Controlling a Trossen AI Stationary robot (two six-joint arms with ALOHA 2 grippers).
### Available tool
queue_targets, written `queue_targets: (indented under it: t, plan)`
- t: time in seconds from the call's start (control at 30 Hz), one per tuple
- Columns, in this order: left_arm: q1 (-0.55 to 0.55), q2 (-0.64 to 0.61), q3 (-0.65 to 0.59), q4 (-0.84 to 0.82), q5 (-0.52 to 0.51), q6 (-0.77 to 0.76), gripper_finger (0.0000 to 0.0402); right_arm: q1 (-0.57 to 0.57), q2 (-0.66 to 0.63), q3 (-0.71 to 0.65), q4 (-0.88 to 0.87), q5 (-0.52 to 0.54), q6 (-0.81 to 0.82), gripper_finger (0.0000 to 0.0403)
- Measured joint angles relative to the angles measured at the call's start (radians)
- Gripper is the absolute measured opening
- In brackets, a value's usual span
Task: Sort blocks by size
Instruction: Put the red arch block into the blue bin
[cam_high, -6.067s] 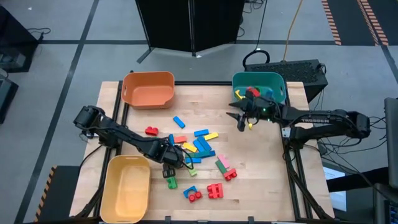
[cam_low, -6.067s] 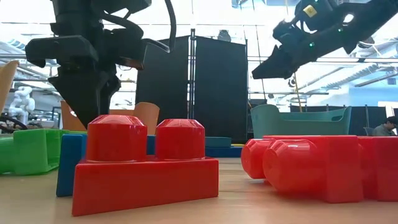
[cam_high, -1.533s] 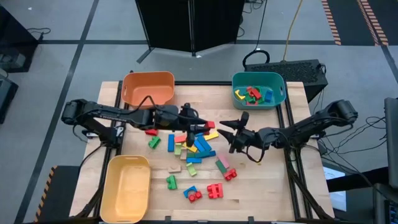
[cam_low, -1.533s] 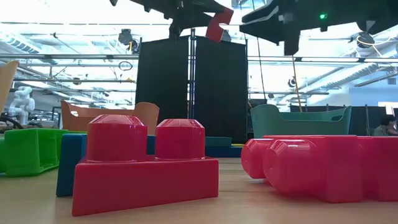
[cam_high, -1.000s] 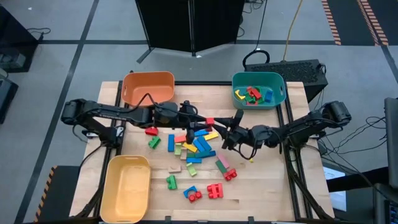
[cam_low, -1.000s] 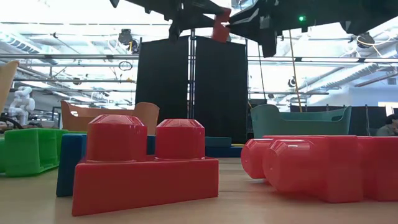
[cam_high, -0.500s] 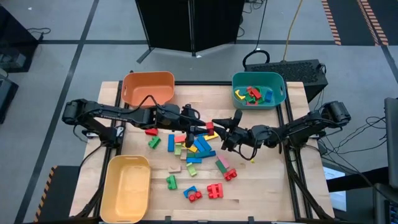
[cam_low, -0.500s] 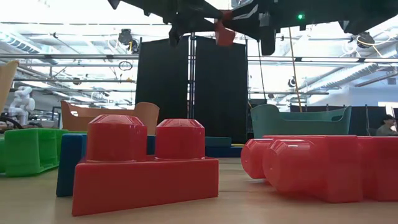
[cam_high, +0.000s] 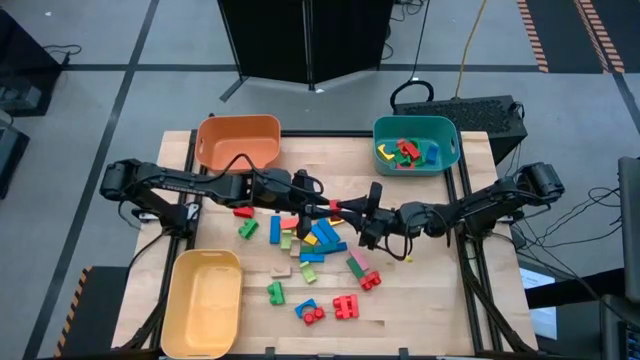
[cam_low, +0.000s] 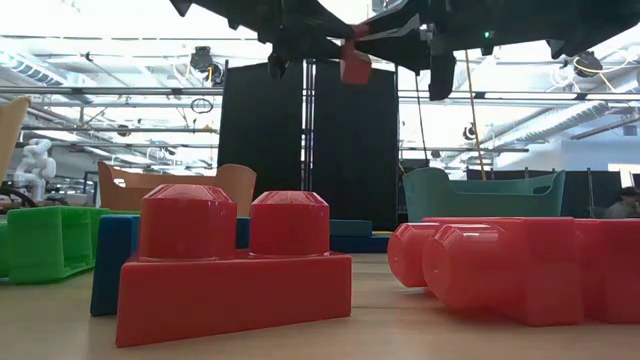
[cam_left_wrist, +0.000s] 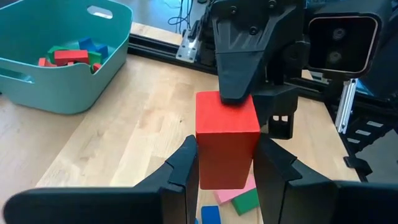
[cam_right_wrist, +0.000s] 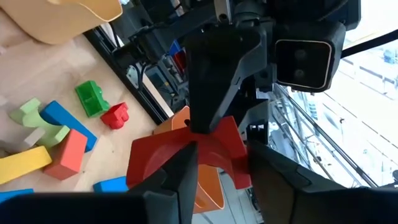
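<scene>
A red arch block (cam_high: 338, 207) hangs in mid-air over the table's middle, above the loose blocks (cam_high: 312, 243). My left gripper (cam_high: 326, 208) reaches in from the table's left and is shut on it. My right gripper (cam_high: 352, 212) comes from the right and is shut on the same block's other end. The low view shows the block (cam_low: 353, 64) high above the table between both sets of fingers. In the left wrist view its flat red face (cam_left_wrist: 227, 140) fills the gap between my fingers. My left gripper pinches the red block's two side faces (cam_left_wrist: 200, 163) between its two fingers, at the end nearer the table's left. The fingers come in roughly level from the left. The block is lifted clear of the table. My right gripper pinches the block's opposite end (cam_right_wrist: 194, 157) between its two fingers, level, from the table's right. One of its fingers (cam_left_wrist: 238, 78) lies on the block's upper face, crosswise to my left gripper's hold. The arch's hollow faces my right wrist camera.
A teal bin (cam_high: 446, 150) with several blocks stands at the far right, an orange bin (cam_high: 238, 143) at the far left, a yellow bin (cam_high: 203, 300) at the near left. More blocks lie toward the near edge, among them a red studded brick (cam_low: 230, 265).
My right gripper has moved toward the table's left, up to the red block that my left gripper holds, and has turned at the wrist. Its fingers now lie on the block's free end. The block has tipped slightly and stays aloft.
</scene>
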Motion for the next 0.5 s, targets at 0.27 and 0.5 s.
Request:
queue_targets:
  t: [0.27,0.5]
  plan:
    - [0.001,0.0,-0.001,-0.009,0.039,-0.006,0.0098,-0.001,-0.001,-0.001,-0.008,-0.004,0.001,0.0044]
    - [0.006,-0.001,-0.002,-0.008,0.046,-0.031,0.0098,-0.001,-0.001,-0.001,-0.018,0.001,-0.004,0.0017]
